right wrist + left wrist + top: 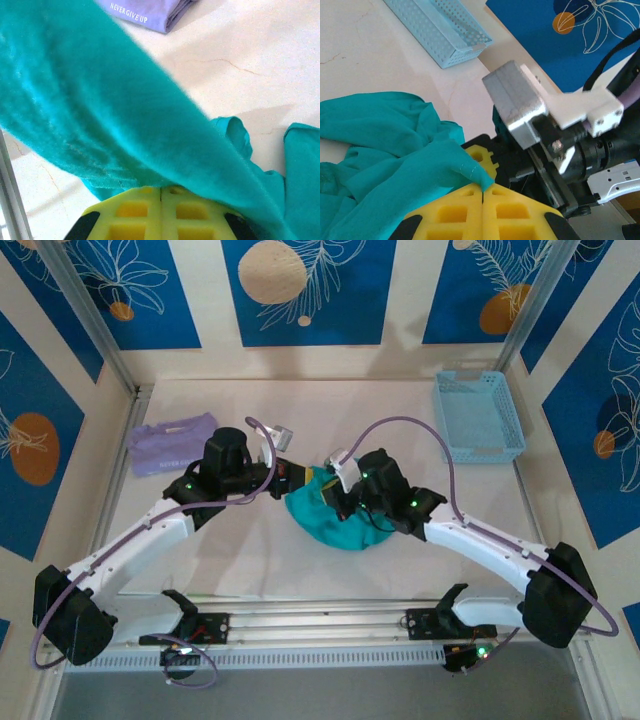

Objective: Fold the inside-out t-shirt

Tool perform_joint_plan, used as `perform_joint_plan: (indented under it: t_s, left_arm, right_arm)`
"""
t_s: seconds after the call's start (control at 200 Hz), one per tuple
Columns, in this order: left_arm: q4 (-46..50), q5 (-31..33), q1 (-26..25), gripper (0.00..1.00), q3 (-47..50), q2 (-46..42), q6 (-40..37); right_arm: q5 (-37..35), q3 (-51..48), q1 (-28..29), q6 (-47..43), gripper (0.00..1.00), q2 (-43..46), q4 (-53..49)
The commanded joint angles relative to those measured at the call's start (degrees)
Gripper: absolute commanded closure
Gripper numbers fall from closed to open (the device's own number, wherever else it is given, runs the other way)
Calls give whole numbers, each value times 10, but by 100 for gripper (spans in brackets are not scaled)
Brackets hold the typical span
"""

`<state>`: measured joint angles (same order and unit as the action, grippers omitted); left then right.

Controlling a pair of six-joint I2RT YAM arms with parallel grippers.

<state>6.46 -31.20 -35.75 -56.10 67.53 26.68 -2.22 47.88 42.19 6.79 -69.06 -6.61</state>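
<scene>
The inside-out t-shirt (335, 522) is a teal-green bundle at the table's middle, bunched and lifted at its top between both arms. My left gripper (302, 477) reaches in from the left. In the left wrist view its yellow fingers (470, 210) are shut on a stitched edge of the t-shirt (385, 135), pinched at the left gripper (483, 187) tips. My right gripper (336, 490) meets it from the right. In the right wrist view the right gripper (161, 188) is shut, with the t-shirt (115, 110) stretched taut across its tips and its hem hanging left.
A folded lavender garment (172, 443) lies at the back left, its white lettering visible on the lavender garment (145, 10) in the right wrist view. A light blue mesh basket (478, 415) stands at the back right. The right arm's wrist camera (520, 100) sits very close to my left fingers.
</scene>
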Motion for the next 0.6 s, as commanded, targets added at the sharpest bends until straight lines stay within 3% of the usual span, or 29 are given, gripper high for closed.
perform_joint_plan:
  t_s: [0.0, 0.085, 0.32, 0.595]
  left_arm:
    - [-6, 13, -2, 100, -11, -18, 4]
    - [-7, 13, -3, 100, -14, -15, 12]
    - [-16, -5, -3, 100, -15, -17, 20]
    - [-13, -11, -3, 100, -18, -16, 17]
  right_arm:
    - [54, -7, -16, 20, 100, 35, 17]
    - [51, -25, -9, 14, 98, 47, 16]
    - [-2, -35, 26, 3, 62, 33, 33]
    - [-19, -14, 26, -10, 52, -18, 50]
